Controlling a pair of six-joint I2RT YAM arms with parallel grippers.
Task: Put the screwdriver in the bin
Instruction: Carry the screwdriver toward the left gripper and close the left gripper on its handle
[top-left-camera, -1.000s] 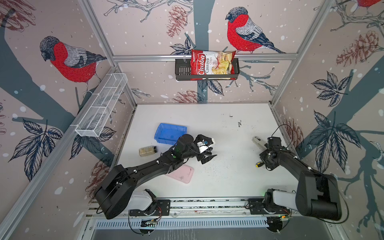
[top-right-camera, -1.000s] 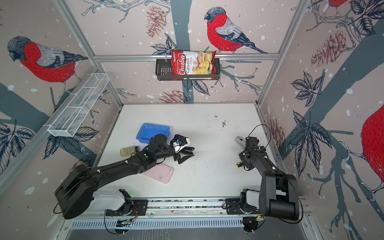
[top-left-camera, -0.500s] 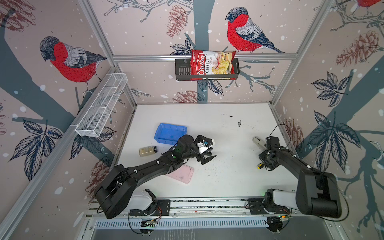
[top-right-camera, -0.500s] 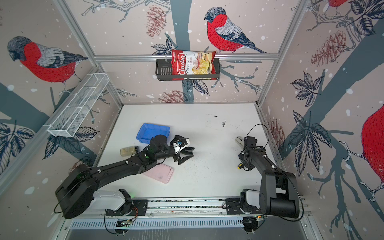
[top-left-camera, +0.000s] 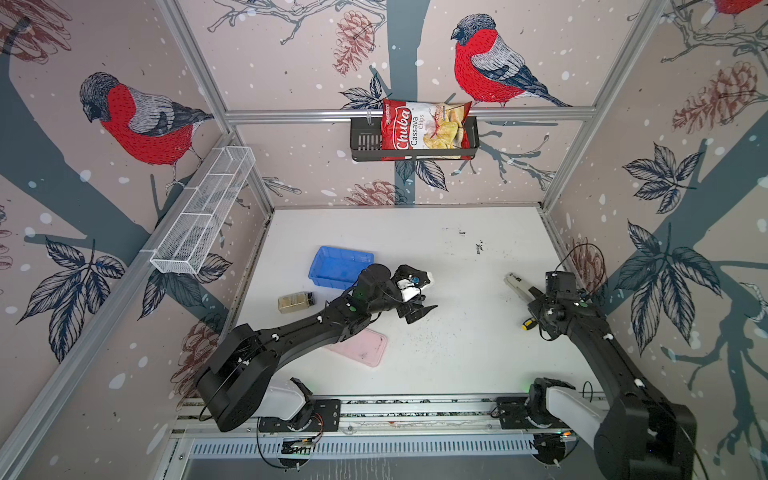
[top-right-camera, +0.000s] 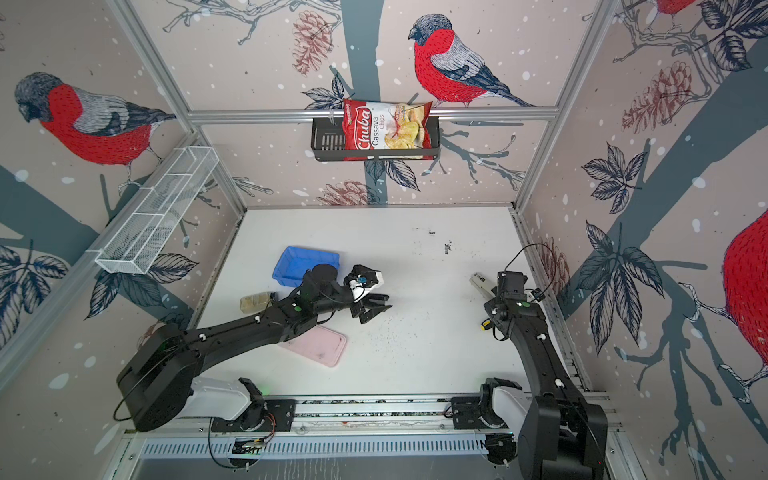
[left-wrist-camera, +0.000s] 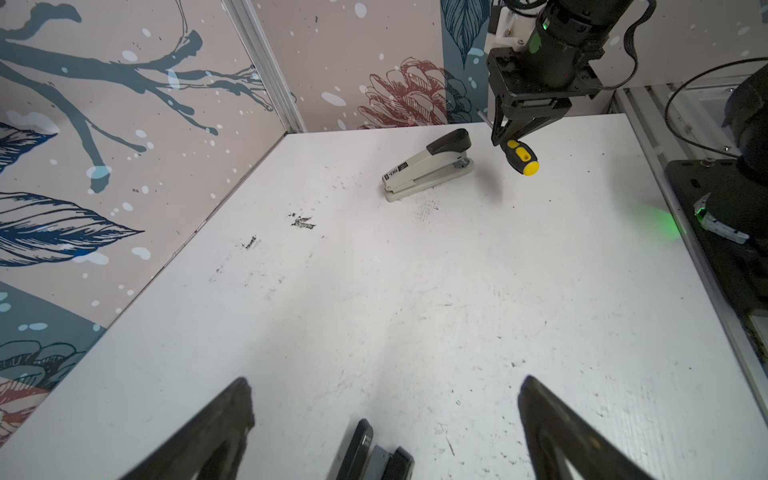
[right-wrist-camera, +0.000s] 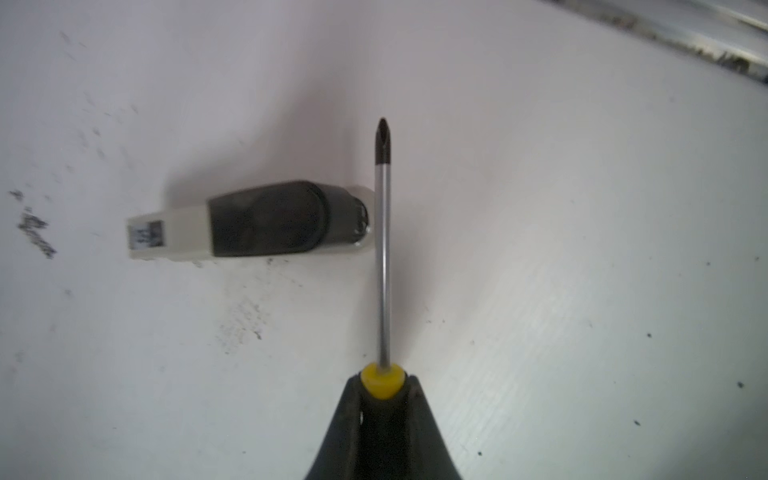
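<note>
The right gripper (right-wrist-camera: 382, 388) is clenched on the screwdriver (right-wrist-camera: 382, 249), its jaws pinching the yellow collar where the handle meets the shaft. In the left wrist view the yellow-and-black handle (left-wrist-camera: 521, 156) juts out below the closed jaws, with its shadow on the table (left-wrist-camera: 415, 311), so it looks lifted clear. The thin shaft points forward past the end of the beige stapler (right-wrist-camera: 249, 224); I cannot tell whether the two touch. The tool sits at the right side of the workspace, well apart from the bin (top-left-camera: 338, 266), which stands empty on the left, just behind the left arm. The left gripper (top-left-camera: 419, 309) hovers near the middle with its jaws spread wide, holding nothing. The screwdriver should be light and stiff, not fragile. The round, hard handle may pivot or roll between flat pads, and the bare shaft is likely too thin and slick to grip. The handle is the right hold, though a grip nearer its middle would probably swing less on the way across.
</note>
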